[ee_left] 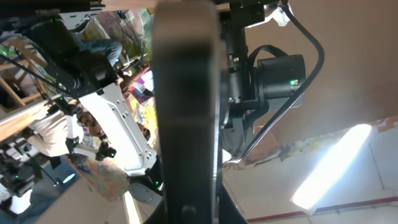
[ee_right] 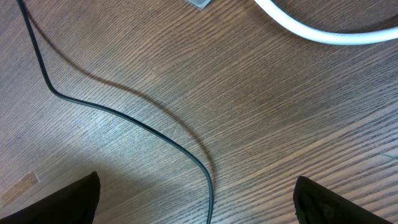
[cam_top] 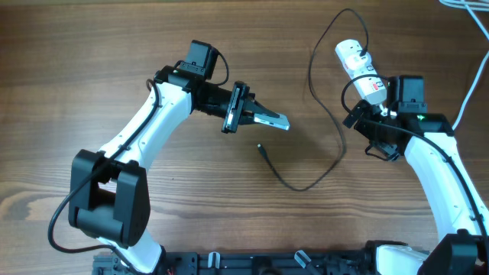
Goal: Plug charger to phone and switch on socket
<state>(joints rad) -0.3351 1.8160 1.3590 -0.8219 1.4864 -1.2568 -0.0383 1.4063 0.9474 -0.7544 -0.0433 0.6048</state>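
Observation:
My left gripper (cam_top: pixel 256 114) is shut on the phone (cam_top: pixel 273 120) and holds it on edge above the table. In the left wrist view the phone (ee_left: pixel 186 112) is a dark upright slab between the jaws (ee_left: pixel 189 214). The charger (cam_top: pixel 340 149) is a thin black cable that loops from the socket (cam_top: pixel 359 70) across the table. Its plug tip (cam_top: pixel 261 148) lies free, just below the phone. My right gripper (cam_top: pixel 368 131) is open and empty beside the socket's near end. In the right wrist view the cable (ee_right: pixel 155 134) runs on the wood between the open fingers (ee_right: pixel 199 205).
The thick white cord (cam_top: pixel 467 99) trails off the table's right edge and crosses the top of the right wrist view (ee_right: pixel 311 31). The right arm (ee_left: pixel 273 68) shows behind the phone in the left wrist view. The table is brown wood (cam_top: pixel 114 46).

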